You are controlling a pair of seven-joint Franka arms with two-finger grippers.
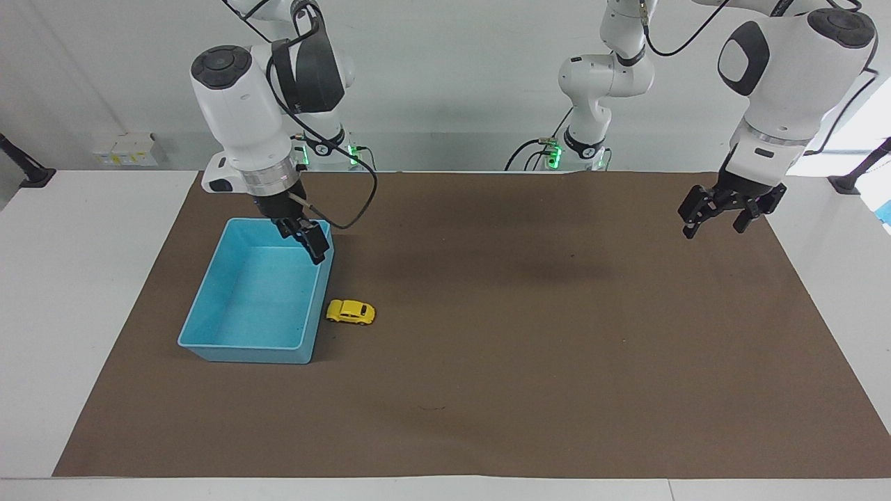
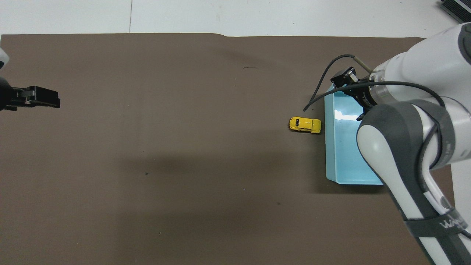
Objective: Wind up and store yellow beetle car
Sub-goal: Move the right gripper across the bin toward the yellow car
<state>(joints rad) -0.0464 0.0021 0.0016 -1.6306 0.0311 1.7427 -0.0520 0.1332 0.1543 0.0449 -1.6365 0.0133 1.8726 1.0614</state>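
The yellow beetle car (image 1: 351, 312) stands on its wheels on the brown mat, close beside the blue bin (image 1: 243, 353), on the bin's side toward the left arm's end. It also shows in the overhead view (image 2: 305, 124). My right gripper (image 1: 306, 240) hangs open and empty over the bin's corner that is farthest from the robots on the car's side. It touches neither the car nor the bin. My left gripper (image 1: 717, 214) is open and empty in the air over the mat at the left arm's end; it also shows in the overhead view (image 2: 40, 101).
The blue bin (image 2: 342, 154) is open-topped and holds nothing. The brown mat (image 1: 529, 362) covers most of the white table. The right arm's forearm covers part of the bin in the overhead view.
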